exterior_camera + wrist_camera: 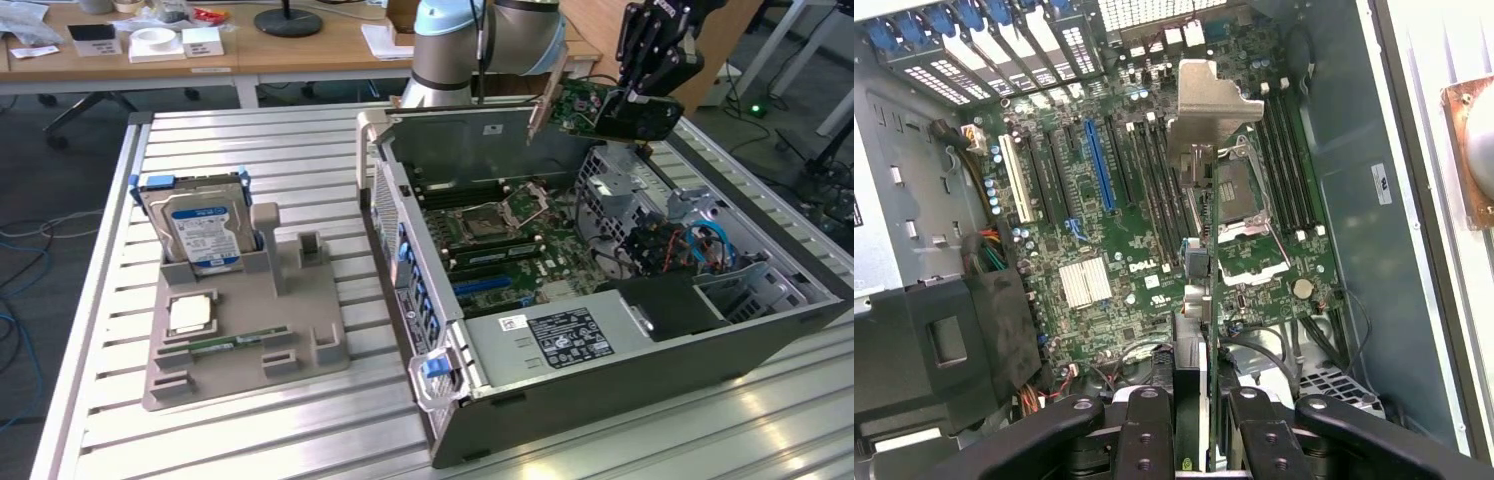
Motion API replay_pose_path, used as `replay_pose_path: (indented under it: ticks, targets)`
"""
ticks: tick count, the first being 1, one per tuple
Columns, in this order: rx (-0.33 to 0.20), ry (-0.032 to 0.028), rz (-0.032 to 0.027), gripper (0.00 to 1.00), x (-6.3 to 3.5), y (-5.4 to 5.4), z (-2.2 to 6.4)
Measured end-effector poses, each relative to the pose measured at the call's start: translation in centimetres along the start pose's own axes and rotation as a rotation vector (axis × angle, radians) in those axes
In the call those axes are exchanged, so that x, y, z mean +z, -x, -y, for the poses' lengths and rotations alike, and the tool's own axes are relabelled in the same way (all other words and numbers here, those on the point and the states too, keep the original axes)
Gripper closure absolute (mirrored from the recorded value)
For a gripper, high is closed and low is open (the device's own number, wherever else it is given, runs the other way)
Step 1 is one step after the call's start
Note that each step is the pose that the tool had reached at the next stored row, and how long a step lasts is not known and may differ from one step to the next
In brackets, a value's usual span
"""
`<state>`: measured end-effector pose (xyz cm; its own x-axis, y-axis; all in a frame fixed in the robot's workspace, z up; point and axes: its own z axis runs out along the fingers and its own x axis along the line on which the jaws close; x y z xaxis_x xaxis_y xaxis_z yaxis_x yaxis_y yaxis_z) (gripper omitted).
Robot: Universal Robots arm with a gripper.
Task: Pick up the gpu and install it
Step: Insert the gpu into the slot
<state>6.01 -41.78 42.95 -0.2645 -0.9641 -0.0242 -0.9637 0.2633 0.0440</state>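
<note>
Gpu (pixel 577 104) is clamped edge-on in the jaws above the open computer case (pixel 641 385). Its edge is best kept aligned with the blue slot (pixel 1099 165).

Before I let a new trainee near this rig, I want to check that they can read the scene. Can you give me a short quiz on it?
1. True or false: the gpu is already seated on the motherboard.
2. What stands upright in the grey holder on the exterior view's left? A) a hard drive B) a fan C) a keyboard
3. Fill in: the jaws hold the gpu ____ the open computer case.

Key: 1 false, the card is clamped in the jaws, clear of the board. 2 A. 3 above.
</note>
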Motion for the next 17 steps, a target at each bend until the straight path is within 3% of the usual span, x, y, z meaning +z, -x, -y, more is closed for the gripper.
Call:
replay_pose_path:
  ticks: [17]
  targets:
    - [-0.041, 0.0010, -0.0018, 0.74, 0.00, 0.00, 0.00]
